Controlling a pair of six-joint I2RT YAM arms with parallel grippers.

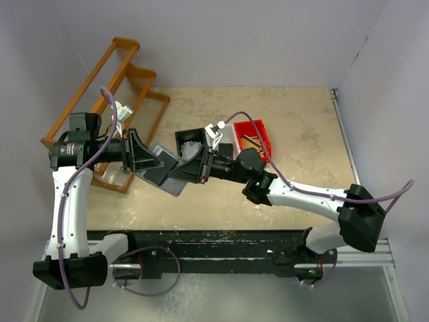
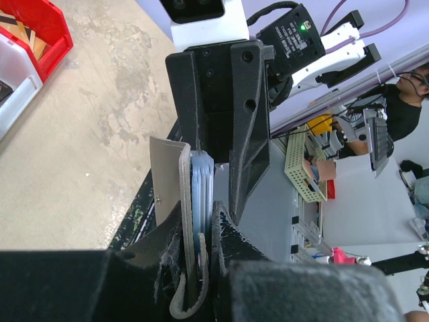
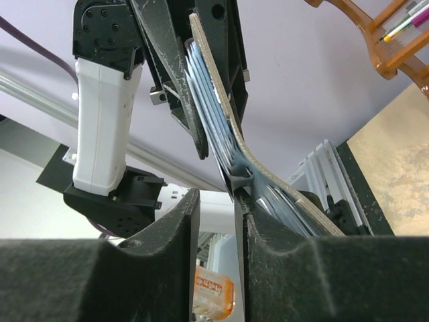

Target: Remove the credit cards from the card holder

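Card holder (image 1: pixel 163 169) hangs above the bench (image 1: pixel 295 114), gripped by the left arm with the right close by, likely so one steadies it while the other pulls. Left jaws pinch its lower end. Right jaws are narrowly apart at the card edges, grip unclear. Cards (image 2: pixel 201 194) sit stacked inside. Red bin (image 1: pixel 258 124) holds tan pieces (image 2: pixel 19 28).

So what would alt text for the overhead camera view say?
From above: the left gripper holds a grey card holder over a tan table while the right gripper meets its other end. Red bin behind, wooden rack left.
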